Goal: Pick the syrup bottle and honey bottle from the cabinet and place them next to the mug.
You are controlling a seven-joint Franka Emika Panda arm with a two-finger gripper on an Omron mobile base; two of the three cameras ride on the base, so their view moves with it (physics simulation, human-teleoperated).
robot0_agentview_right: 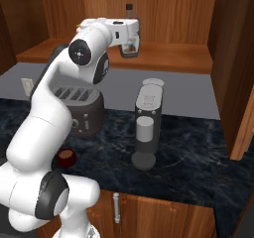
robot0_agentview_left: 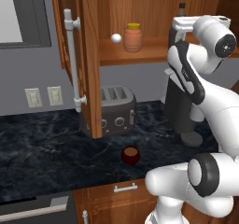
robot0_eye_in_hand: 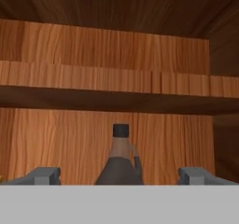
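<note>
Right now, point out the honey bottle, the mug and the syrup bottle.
honey bottle (robot0_agentview_left: pixel 133 40), left base view, ribbed orange body.
mug (robot0_agentview_left: pixel 130 156), left base view, dark red side.
syrup bottle (robot0_eye_in_hand: pixel 120 167), hand view, lower neck.

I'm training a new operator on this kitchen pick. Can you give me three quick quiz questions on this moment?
1. True or false: the claw is shut on the syrup bottle.
2. Which stands left of the honey bottle on the cabinet shelf: A white ball, B toaster, C mug?
3. Fill in: the mug stands on the ___.

Key: 1 false, it is open, fingers either side. 2 A. 3 counter.
</note>
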